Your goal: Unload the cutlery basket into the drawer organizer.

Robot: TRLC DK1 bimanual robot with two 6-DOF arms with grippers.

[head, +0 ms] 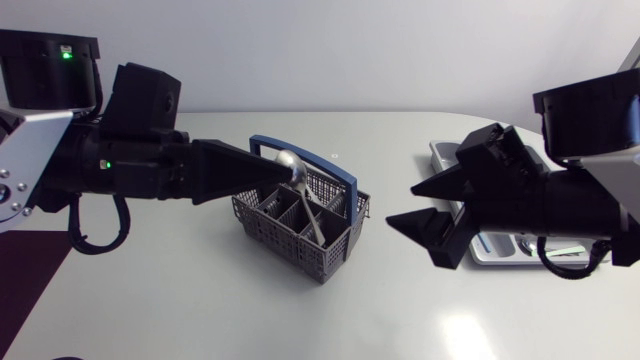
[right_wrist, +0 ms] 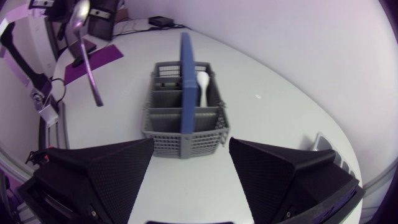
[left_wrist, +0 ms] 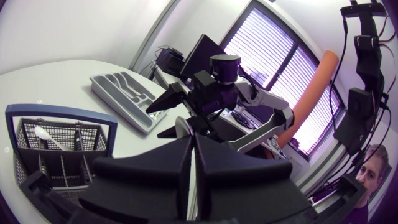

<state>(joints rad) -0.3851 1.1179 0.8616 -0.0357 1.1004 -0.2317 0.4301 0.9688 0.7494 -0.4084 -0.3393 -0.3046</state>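
Between the closed fingertips of our left gripper [head: 289, 178]: spoon [head: 304, 202], handle hanging over cutlery basket [head: 290, 240]; drawer organizer [left_wrist: 127, 111] well ahead, by our wide-open right gripper [head: 403, 205].

The left pincer [left_wrist: 193, 138] grips a spoon [left_wrist: 181, 128] near the cutlery basket [left_wrist: 62, 113].

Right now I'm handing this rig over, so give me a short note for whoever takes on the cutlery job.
Left gripper: shut on a metal spoon, held above the cutlery basket, handle hanging down.
Right gripper: open, holding nothing, between the basket and the drawer organizer.
Done: the spoon looks clear of the basket.
Left: set it in the organizer; a white utensil is in the basket.
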